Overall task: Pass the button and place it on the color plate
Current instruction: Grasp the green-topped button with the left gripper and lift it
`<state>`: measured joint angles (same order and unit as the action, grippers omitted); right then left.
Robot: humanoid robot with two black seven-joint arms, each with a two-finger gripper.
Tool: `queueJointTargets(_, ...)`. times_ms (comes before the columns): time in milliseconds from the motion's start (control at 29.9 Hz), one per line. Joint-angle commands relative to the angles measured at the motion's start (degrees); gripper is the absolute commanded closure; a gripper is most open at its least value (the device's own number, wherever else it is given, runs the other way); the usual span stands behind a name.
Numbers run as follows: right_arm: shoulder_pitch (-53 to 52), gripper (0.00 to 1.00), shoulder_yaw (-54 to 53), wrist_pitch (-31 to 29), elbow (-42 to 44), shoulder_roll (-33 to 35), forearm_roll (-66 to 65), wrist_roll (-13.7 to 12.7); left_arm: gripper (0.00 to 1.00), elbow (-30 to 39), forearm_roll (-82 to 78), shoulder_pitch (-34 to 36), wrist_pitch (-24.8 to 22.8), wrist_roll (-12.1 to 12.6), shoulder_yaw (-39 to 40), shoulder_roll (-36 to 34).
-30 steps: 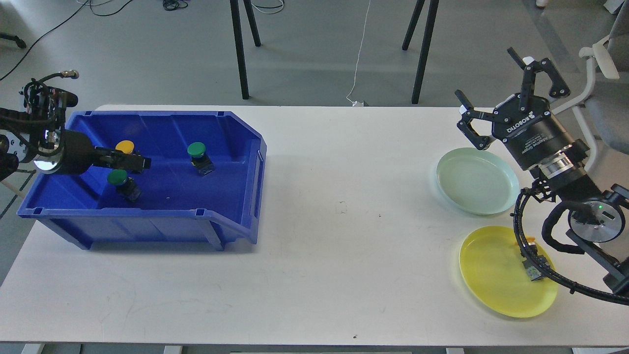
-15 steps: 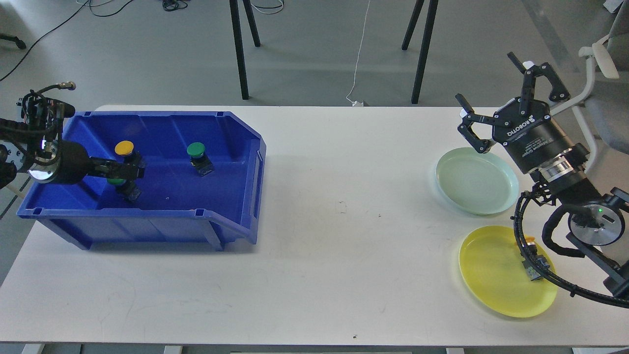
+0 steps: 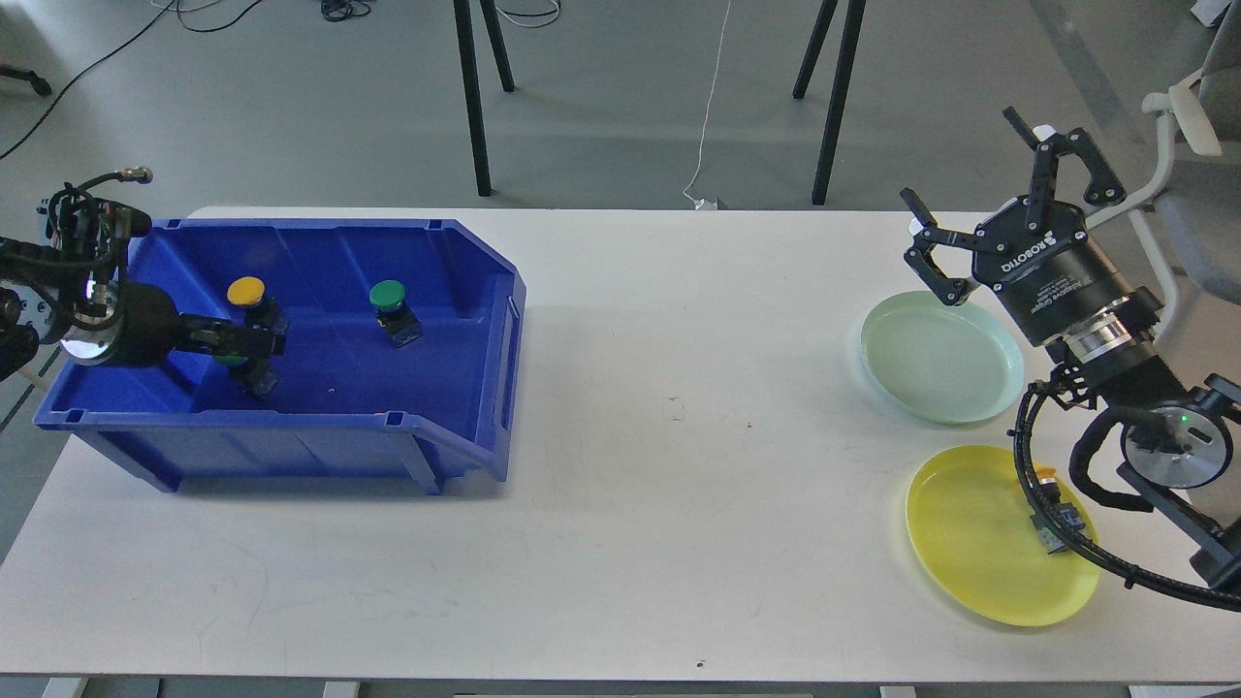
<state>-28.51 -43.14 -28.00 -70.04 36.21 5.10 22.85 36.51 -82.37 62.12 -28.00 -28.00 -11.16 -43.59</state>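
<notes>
White tabletop [image 3: 630,485], pick step: left hand [image 3: 254,341] low in blue bin [image 3: 456,291] at green button [image 3: 233,360], grip unclear; right hand [image 3: 989,218] wide open, empty, above pale green plate [image 3: 940,357]; next: close, lift, pass across

Bin [image 3: 465,291] sits on the table's [image 3: 620,543] left side with three buttons inside; two plates [image 3: 940,359] on the right, one behind the other.

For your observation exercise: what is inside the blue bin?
Inside the blue bin: a yellow button, a green button, and the left gripper over a second green button, mostly covered by it.
</notes>
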Motion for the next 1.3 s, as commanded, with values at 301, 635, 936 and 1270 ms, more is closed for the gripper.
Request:
queueJointTargets(301,0.12,0.02,-0.11,0.00,-0.09,0.00,0.00,0.00,0.10,-0.65,0.02,-1.13,0.00,0.00,0.00,0.17)
queueJointTargets(635,0.12,0.02,0.07,0.00,-0.18,0.00,0.00,0.00,0.61,-0.74,-0.07,-1.83,0.00,0.00,0.00,1.23)
queueJointTargets(936,0.83,0.02,-0.02,0.00,-0.27,0.00,0.09,0.08,0.82,-0.74,-0.07,-1.83,0.00,0.00,0.00,1.32)
queueJointTargets(1270,1.09,0.02,-0.72,0.00,-0.27,0.44,0.09,0.17,0.88,2.85,2.64,5.80,0.00,0.00,2.89,-2.72)
